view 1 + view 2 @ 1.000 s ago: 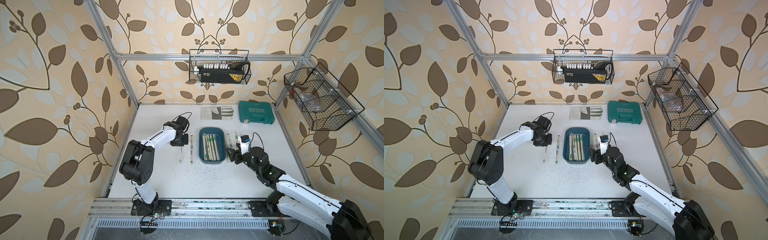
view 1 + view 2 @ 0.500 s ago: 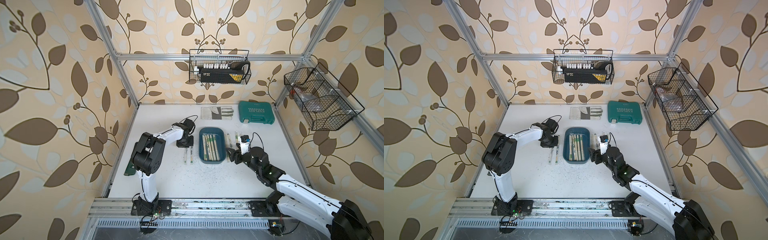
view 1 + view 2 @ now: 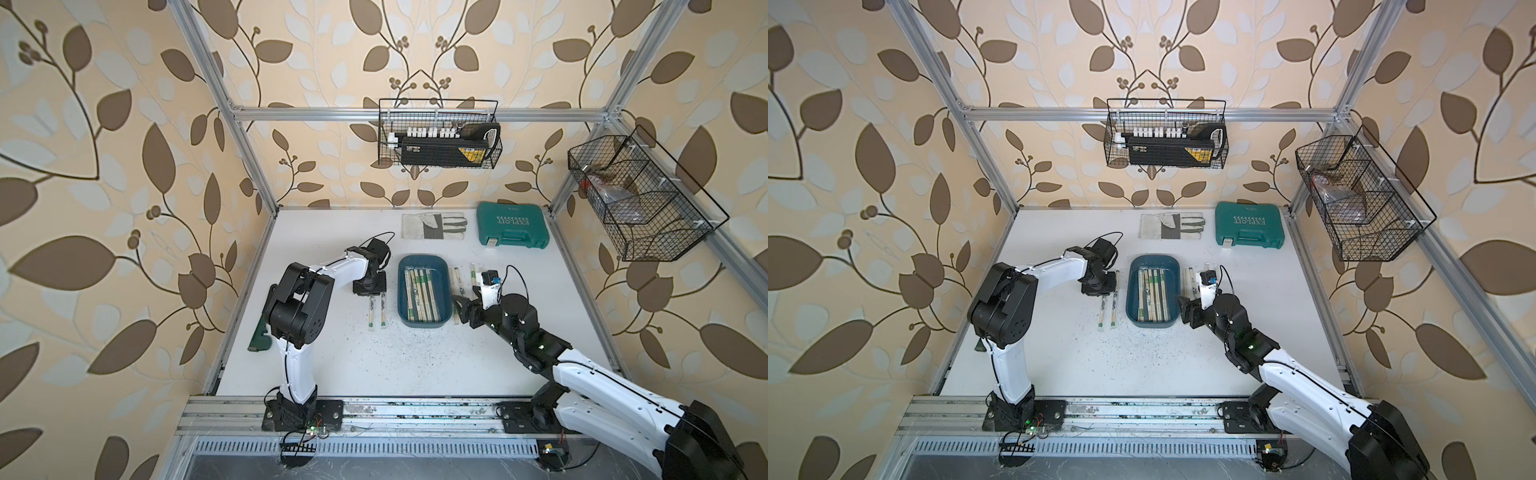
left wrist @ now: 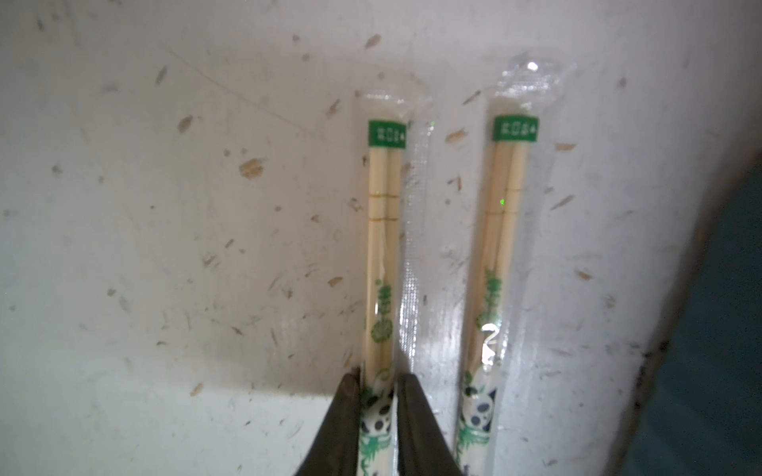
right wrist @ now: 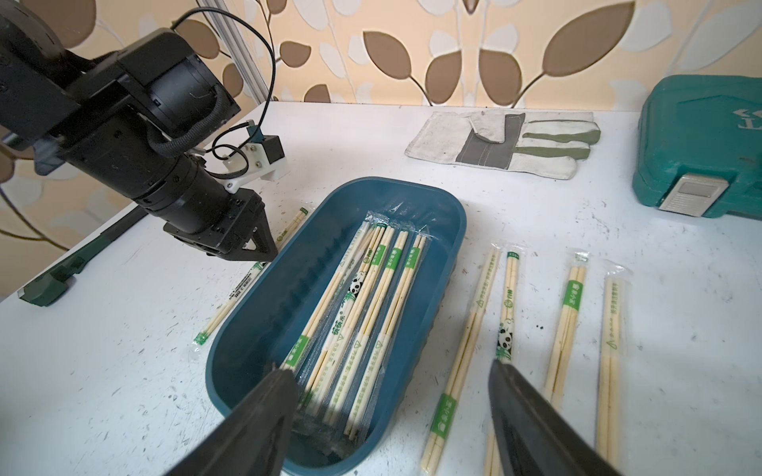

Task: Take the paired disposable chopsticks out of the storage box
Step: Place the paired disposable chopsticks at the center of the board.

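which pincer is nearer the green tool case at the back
Right. The right pincer hovers at the storage box, on the side facing the green tool case. The left pincer straddles a chopstick pair past the box's opposite side, farther away.

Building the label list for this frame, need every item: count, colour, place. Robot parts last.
storage box: one, dark teal-blue, table centre
boxed chopstick pairs: several, pale wood in clear green-printed sleeves, inside the box
chopstick pairs left of box: two, same look, on the table
chopstick pairs right of box: four, same look, on the table
work glove: one, off-white, grey and green, far side of table
tool case: one, green, lettered, beside the glove
wire baskets: two, black, back wall and right wall
wrench: one, dark green, table's left edge
table: one, white, speckled
left pincer: black, astride one left-side pair, slightly parted
right pincer: black, wide open, beside the box's right wall
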`<state>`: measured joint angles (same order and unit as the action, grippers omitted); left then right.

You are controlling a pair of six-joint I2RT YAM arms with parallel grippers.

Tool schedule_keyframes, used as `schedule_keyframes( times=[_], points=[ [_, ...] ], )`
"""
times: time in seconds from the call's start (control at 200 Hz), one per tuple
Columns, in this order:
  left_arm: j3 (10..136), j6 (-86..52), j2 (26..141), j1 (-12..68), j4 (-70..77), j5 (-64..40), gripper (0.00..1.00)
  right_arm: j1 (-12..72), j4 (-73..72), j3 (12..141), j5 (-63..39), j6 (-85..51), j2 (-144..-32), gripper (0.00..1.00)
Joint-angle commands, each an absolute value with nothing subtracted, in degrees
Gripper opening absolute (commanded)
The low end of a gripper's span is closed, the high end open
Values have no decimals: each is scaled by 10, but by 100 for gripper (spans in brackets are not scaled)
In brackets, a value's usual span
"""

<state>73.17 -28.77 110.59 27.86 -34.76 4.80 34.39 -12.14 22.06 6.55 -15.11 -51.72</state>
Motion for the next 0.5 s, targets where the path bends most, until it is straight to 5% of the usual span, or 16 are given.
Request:
schedule_keyframes(
  times=[0.0,0.495],
  points=[
    [744,-295,1102,284,-354,64,29,348,-124,226,59,-145,-512,76],
    [757,-301,993,315,-418,115,37,348,-108,236,79,-157,-518,76]
  ],
)
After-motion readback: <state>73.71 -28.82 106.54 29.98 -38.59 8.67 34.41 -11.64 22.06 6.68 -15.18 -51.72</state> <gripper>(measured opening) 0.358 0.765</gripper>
